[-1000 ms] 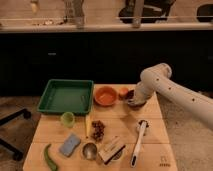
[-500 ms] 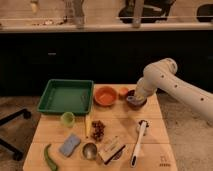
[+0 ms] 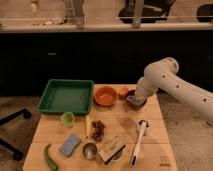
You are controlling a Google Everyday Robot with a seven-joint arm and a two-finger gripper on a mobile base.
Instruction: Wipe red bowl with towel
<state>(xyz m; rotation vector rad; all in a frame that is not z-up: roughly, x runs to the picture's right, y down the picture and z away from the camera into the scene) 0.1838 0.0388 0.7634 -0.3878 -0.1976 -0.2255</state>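
Observation:
An orange-red bowl (image 3: 106, 96) sits on the wooden table (image 3: 150, 150), right of the green tray. A smaller dark reddish bowl (image 3: 142, 104) stands to its right. My gripper (image 3: 134, 99) is above this dark bowl, at the end of the white arm (image 3: 165, 75) that reaches in from the right. A greyish patch at the gripper's tip may be the towel (image 3: 133, 100); I cannot tell for sure. The orange-red bowl looks empty and the gripper is not touching it.
A green tray (image 3: 66, 95) is at the back left. A small orange item (image 3: 123, 92) lies between the bowls. Nearer are a green cup (image 3: 67, 118), blue sponge (image 3: 69, 145), green pepper (image 3: 50, 157), snack pieces (image 3: 97, 130), a round metal item (image 3: 90, 150) and a white brush (image 3: 138, 142).
The arm's elbow has swung up and to the right, while the gripper rose slightly and stays above the dark bowl. Nothing else on the table moved.

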